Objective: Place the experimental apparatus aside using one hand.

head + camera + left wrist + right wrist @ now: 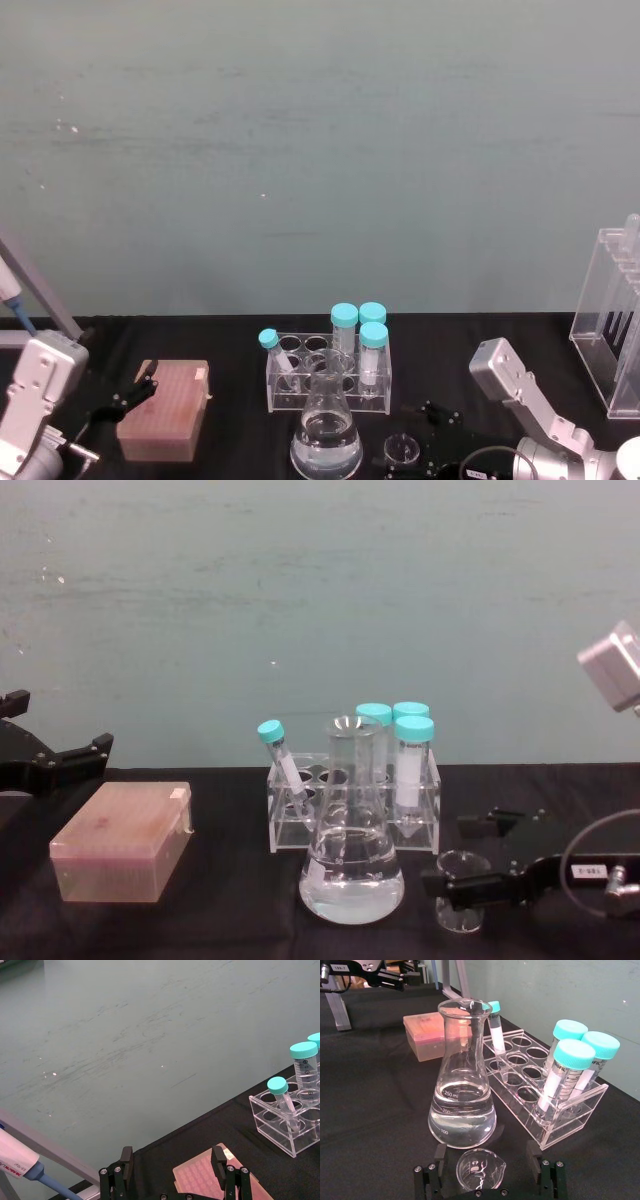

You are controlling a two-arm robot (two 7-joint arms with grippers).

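Head cam down, chest low side-on, R wrist close — all share flask point(351, 870).

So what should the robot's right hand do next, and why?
Probably close the right hand on the small beaker: its fingers stand open, one on each side of it. The flask stands close beside it, so a slow squeeze seems wise. The left hand hangs open near the pink box.
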